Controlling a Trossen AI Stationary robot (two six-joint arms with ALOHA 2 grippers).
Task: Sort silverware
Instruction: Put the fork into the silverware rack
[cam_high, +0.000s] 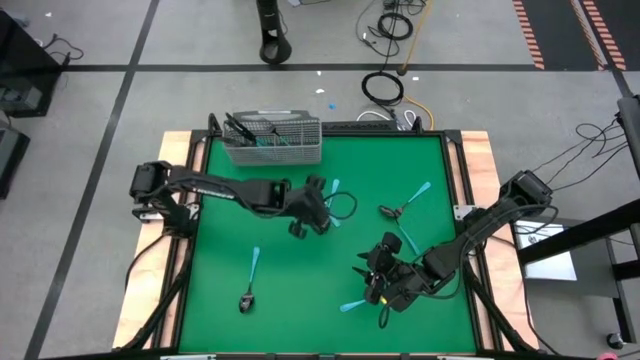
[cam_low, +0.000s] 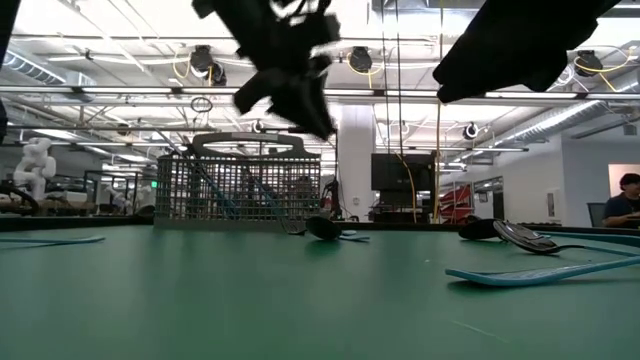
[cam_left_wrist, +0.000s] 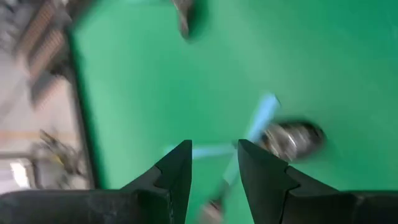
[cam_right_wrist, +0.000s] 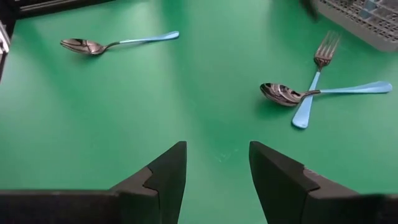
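Forks and spoons with light blue handles lie scattered on the green mat. A crossed fork and spoon (cam_high: 335, 203) (cam_right_wrist: 311, 93) lie beside my left gripper (cam_high: 308, 218), which hovers open above them (cam_left_wrist: 214, 165), holding nothing; the spoon's bowl (cam_left_wrist: 292, 137) shows blurred just past its fingers. Another spoon (cam_high: 249, 282) (cam_right_wrist: 118, 43) lies toward the near left. A third spoon (cam_high: 405, 205) lies right of centre. My right gripper (cam_high: 385, 278) (cam_right_wrist: 217, 168) is open and empty near the mat's near right, with blue-handled pieces (cam_high: 353, 304) next to it.
A grey wire-mesh basket (cam_high: 272, 138) (cam_low: 240, 190) stands at the far edge, left of centre, with several utensils in it. Wooden borders (cam_high: 480, 170) frame the mat. Open green mat (cam_high: 300, 290) lies between the two grippers. A person (cam_low: 625, 200) sits far off in the room.
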